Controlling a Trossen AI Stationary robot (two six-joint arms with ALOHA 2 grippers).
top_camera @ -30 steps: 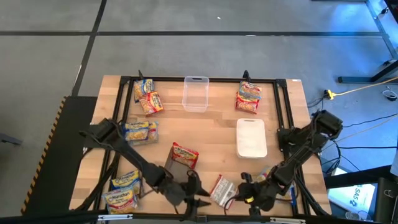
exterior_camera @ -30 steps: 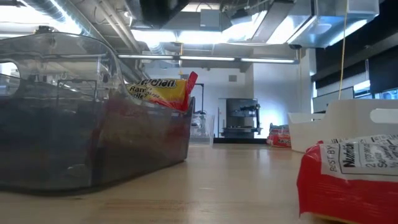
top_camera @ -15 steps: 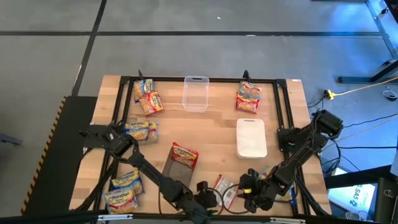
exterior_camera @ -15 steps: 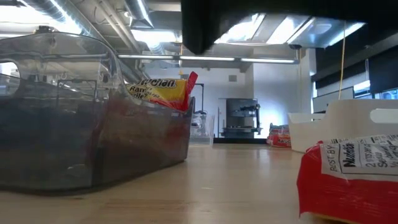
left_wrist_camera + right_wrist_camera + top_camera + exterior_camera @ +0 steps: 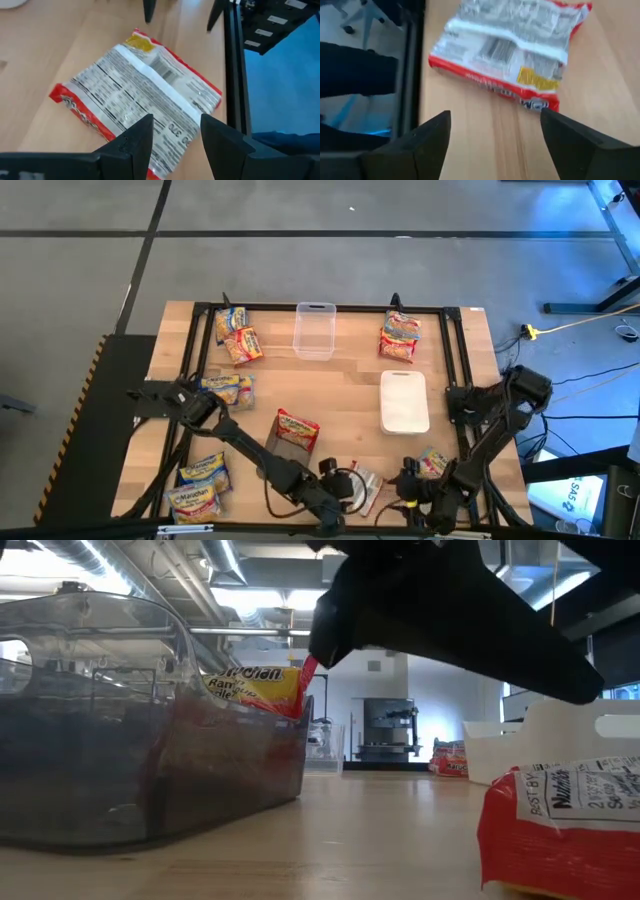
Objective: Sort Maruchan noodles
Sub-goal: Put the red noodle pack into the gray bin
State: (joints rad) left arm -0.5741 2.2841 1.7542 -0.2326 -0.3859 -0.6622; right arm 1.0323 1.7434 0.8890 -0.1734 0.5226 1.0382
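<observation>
A Maruchan noodles packet [image 5: 366, 491] with red edges lies flat on the table, printed back up, near the front edge; it also shows in the left wrist view [image 5: 135, 95], the right wrist view [image 5: 512, 47] and the low view [image 5: 570, 830]. My left gripper [image 5: 175, 145] hovers open just over the packet's left end, one finger to each side, with a gap above the packet showing in the low view. My right gripper [image 5: 495, 145] stands open on the packet's right, a little back from it, touching nothing.
Other packets [image 5: 432, 463] lie at the far left [image 5: 238, 335], far right [image 5: 400, 337], left [image 5: 225, 390], near left [image 5: 200, 485] and by my right arm. A grey container [image 5: 287, 448] holds one packet [image 5: 297, 427]. A clear container [image 5: 314, 330] and a white one [image 5: 404, 402] stand farther back.
My right gripper has opened and drawn back toward the table's right edge. The red-edged packet still lies flat. My left gripper has gone right and down toward the packet, tipping further downward, and stays open.
</observation>
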